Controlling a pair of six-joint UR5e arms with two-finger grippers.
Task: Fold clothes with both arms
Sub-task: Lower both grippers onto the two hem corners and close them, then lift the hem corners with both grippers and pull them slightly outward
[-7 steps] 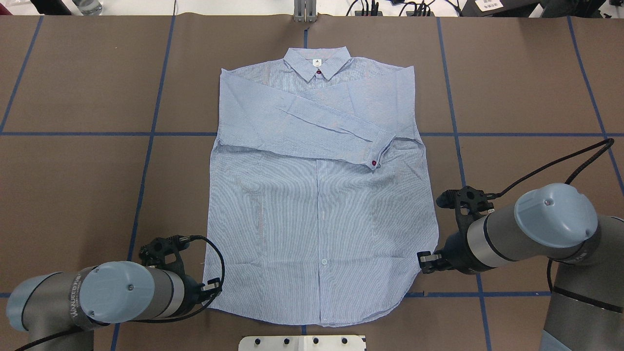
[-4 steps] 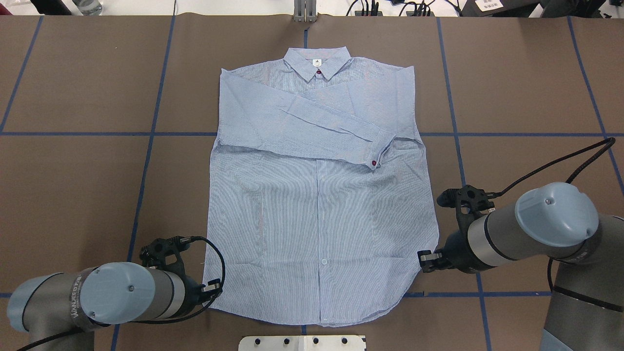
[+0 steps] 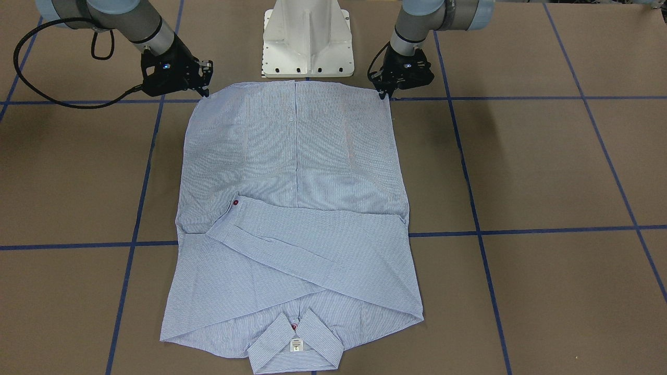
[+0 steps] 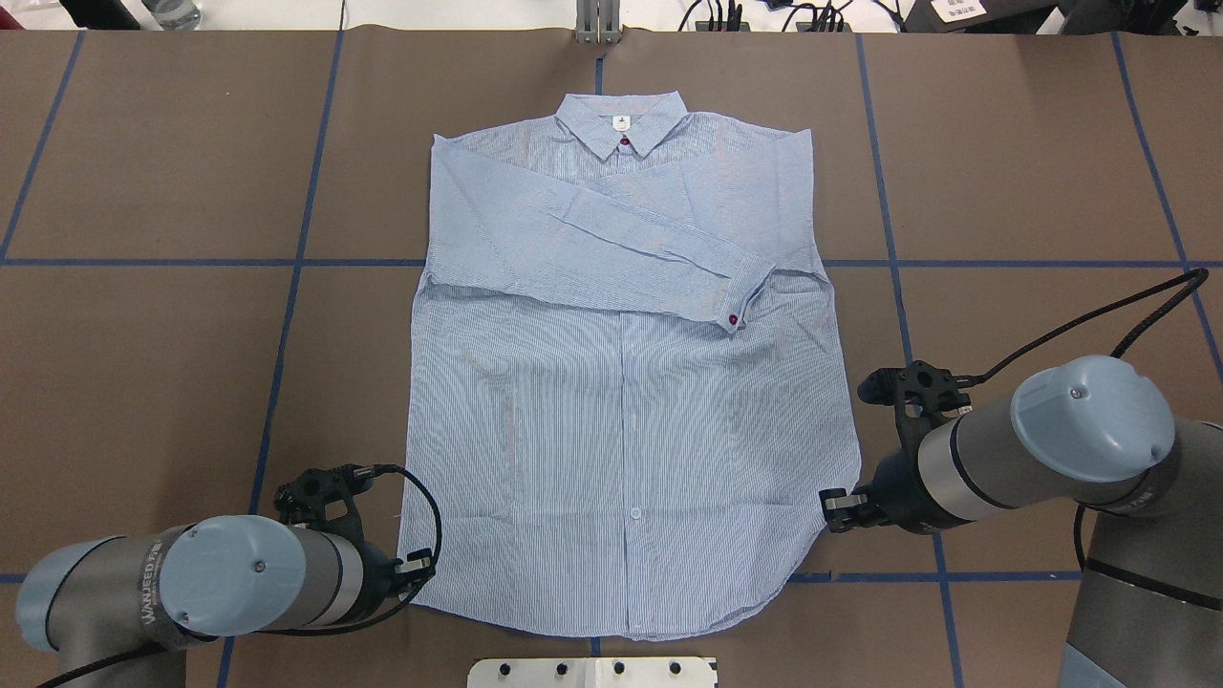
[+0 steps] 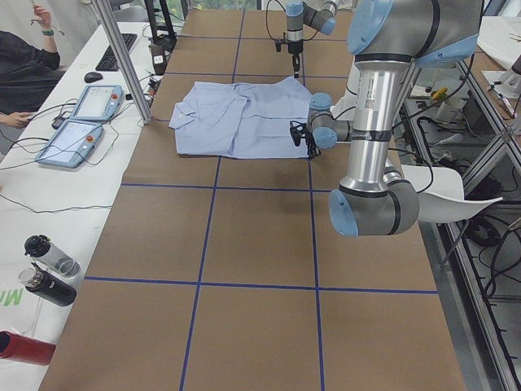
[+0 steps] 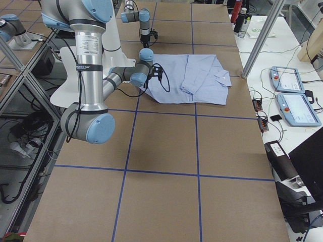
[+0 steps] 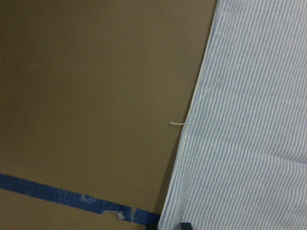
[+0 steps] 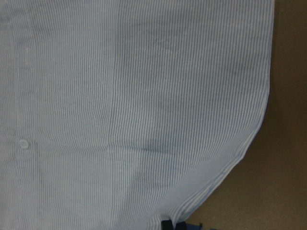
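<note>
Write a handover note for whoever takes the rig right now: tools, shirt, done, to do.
Left tool: at the near left hem corner of the shirt; can't tell if it is open or shut.
Right tool: at the near right hem edge; it is shut.
Shirt: flat, front up, collar at the far end.
Done: sleeves folded in across the chest, cuff on top.
To do: hem lifted only at the right corner so far; likely fold the lower half up toward the collar.

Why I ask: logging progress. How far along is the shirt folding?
Done: sleeves lie folded across the shirt. In hand: left tool and right tool sit at the hem corners; left grip unclear, right tool shut. Left: folding the hem up toward the collar.
</note>
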